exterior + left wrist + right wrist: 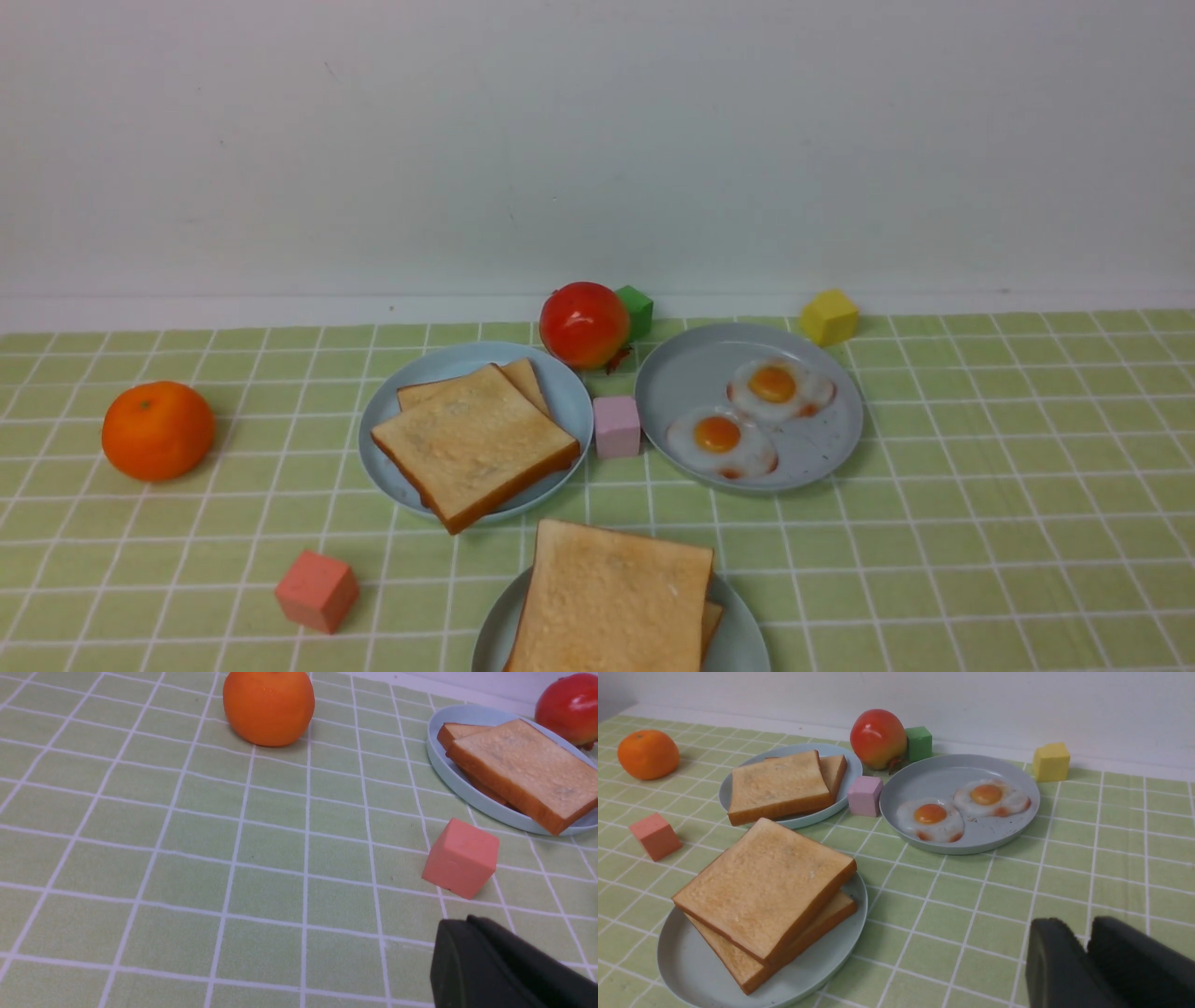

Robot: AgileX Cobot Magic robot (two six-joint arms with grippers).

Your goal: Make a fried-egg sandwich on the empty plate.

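Note:
The plate [497, 627] [682, 961] sits at the near centre of the cloth. It carries two toast slices [611, 597] [766, 882] stacked slightly askew as the sandwich; what lies between them is hidden. Two fried eggs [719, 439] [775, 387] lie on a grey-blue plate [691, 373] behind it on the right, the nearer fried egg [930, 816] in front. My left gripper [460, 921] is shut and empty, near a salmon cube [460, 858]. My right gripper [1077, 918] hovers over bare cloth to the right of the sandwich, its fingers slightly apart and empty. Neither arm shows in the front view.
Another plate [569, 397] at centre left holds two more toast slices [471, 443]. A red fruit [584, 324], green cube [635, 311], yellow cube [828, 317] and pink cube [616, 427] stand around the plates. An orange [157, 429] and the salmon cube [317, 591] are on the left.

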